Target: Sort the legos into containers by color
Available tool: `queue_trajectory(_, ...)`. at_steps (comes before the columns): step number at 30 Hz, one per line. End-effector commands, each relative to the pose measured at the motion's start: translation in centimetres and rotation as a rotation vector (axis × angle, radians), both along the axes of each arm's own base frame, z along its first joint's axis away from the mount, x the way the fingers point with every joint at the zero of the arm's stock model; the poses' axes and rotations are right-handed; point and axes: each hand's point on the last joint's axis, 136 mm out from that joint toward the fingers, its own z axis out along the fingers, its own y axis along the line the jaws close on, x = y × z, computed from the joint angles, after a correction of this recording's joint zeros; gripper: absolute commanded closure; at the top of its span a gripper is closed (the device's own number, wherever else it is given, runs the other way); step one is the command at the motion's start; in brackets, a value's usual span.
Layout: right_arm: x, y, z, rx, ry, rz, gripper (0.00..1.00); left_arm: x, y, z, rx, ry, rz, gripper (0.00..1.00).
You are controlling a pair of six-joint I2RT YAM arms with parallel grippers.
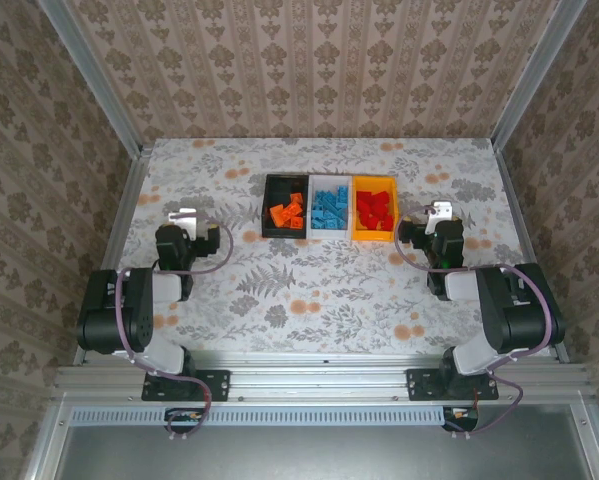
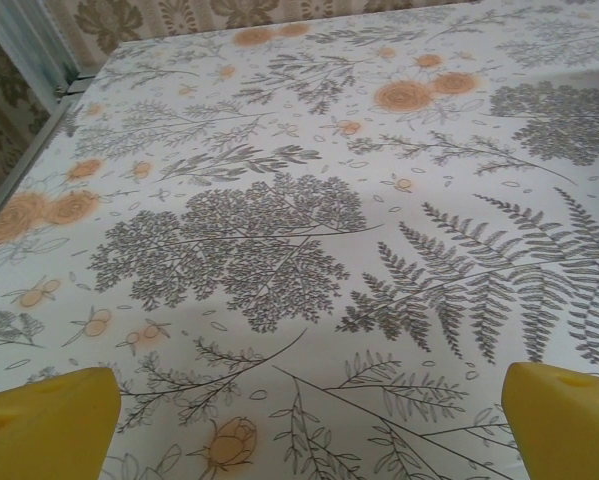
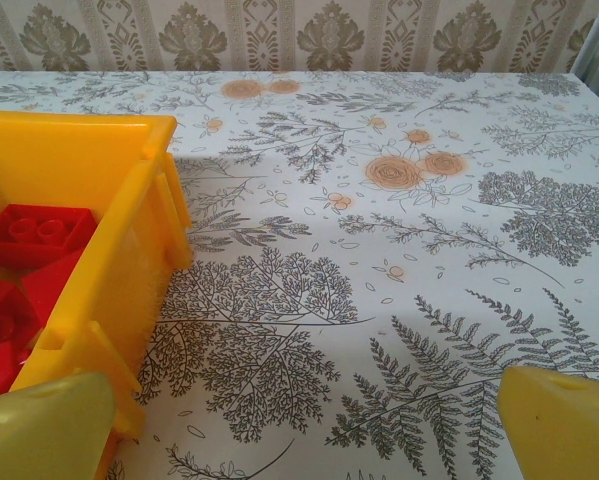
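Three bins stand side by side at the table's middle back. The black bin (image 1: 267,205) holds orange legos (image 1: 288,212), the white bin (image 1: 329,183) holds blue legos (image 1: 329,209), and the yellow-orange bin (image 1: 375,236) holds red legos (image 1: 376,208). My left gripper (image 1: 182,217) rests left of the bins, open and empty over bare cloth (image 2: 309,420). Just right of the yellow-orange bin (image 3: 99,200) sits my right gripper (image 1: 439,212), open with nothing between its fingers (image 3: 309,425). Red legos (image 3: 34,235) show inside that bin in the right wrist view.
A floral tablecloth (image 1: 319,280) covers the table. Patterned walls with metal posts (image 1: 99,80) close off the left, back and right sides. Both arm bases (image 1: 129,320) sit at the near edge.
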Motion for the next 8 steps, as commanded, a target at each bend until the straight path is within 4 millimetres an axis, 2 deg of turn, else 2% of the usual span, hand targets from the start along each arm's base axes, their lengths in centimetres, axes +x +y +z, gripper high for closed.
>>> queue_trajectory(1,-0.07,0.55,-0.12,0.021,0.007,0.021,0.0,0.13,-0.56,0.58,-0.015,-0.018,-0.052,0.0)
queue_trajectory(8,-0.1,0.6,-0.14,0.021,0.007,0.022,0.0,0.03,-0.46,0.66,-0.017,-0.024,-0.047,0.0)
